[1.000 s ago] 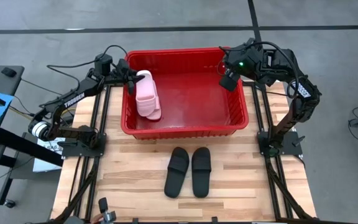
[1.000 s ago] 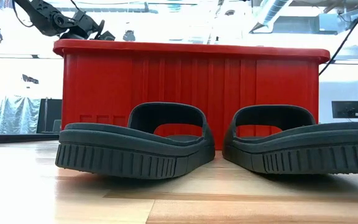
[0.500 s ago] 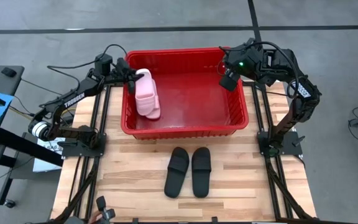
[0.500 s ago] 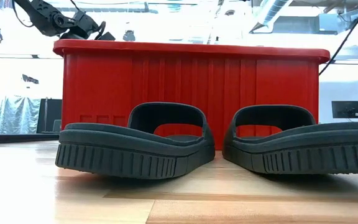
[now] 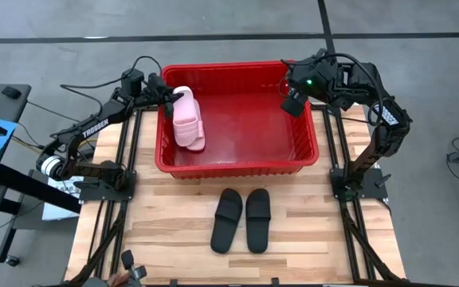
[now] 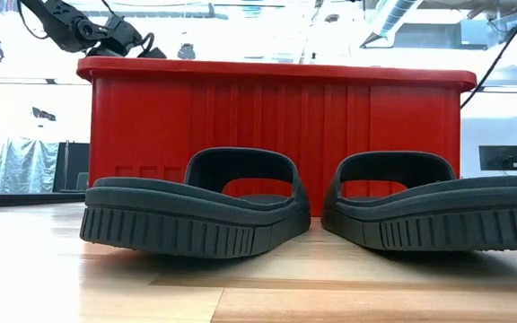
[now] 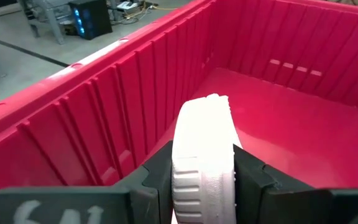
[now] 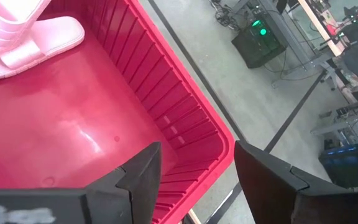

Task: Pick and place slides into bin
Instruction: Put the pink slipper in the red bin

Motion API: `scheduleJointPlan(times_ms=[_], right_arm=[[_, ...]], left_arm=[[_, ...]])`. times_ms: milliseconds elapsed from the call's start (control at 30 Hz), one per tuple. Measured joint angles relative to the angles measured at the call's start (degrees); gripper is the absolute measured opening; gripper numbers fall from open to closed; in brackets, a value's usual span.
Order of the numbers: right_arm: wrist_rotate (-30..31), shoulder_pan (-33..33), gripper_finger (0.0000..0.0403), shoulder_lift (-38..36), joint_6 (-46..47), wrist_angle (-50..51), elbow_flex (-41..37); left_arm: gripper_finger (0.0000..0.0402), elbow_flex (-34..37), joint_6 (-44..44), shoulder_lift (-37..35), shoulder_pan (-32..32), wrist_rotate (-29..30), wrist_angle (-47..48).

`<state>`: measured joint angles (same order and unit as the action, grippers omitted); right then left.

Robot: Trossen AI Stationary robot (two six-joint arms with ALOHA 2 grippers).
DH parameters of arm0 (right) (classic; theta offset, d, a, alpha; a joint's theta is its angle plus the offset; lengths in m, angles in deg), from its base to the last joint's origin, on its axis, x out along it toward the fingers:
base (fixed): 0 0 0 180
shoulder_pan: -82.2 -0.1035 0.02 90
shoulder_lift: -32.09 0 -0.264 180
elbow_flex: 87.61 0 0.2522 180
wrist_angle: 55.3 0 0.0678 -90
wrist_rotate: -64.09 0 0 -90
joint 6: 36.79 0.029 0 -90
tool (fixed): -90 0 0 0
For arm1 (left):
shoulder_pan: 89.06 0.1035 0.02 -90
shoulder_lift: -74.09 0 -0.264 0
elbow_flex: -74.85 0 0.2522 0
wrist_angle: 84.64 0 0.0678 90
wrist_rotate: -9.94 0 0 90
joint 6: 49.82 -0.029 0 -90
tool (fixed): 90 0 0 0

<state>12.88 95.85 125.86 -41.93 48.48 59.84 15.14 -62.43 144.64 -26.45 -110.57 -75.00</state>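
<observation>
Pink slide [image 5: 186,121] inside bin [image 5: 237,167], near its left wall, pinched on edge by left hand [image 5: 168,102], fingers [image 7: 157,180] clamped either side of sole. Right hand [image 5: 291,102] over bin's far right corner, fingers spread, empty. Black slides [image 5: 241,219] on bench [image 5: 174,239], well clear of both hands.

high: straight down | low: tabletop, level | wrists: close inside bin [image 5: 237,163], shared
</observation>
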Motion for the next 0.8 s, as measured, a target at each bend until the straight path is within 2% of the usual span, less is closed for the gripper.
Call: scheduleJointPlan(times_ms=[300, 667, 800], right_arm=[[0.0, 0.0, 0.0196, 0.0, 0.0, 0.0, 0.01], [0.0, 0.0, 0.0196, 0.0, 0.13, 0.0, 0.01], [0.0, 0.0, 0.0196, 0.0, 0.15, 0.0, 0.0]], left_arm=[[0.0103, -0.02, 1.52, 0.0, 0.0, -3.33, -0.26], [0.0173, -0.02, 2.14, 0.0, 0.0, -3.05, -0.37], [0.0186, -0.04, 1.49, 0.0, 0.0, -3.01, -1.49]])
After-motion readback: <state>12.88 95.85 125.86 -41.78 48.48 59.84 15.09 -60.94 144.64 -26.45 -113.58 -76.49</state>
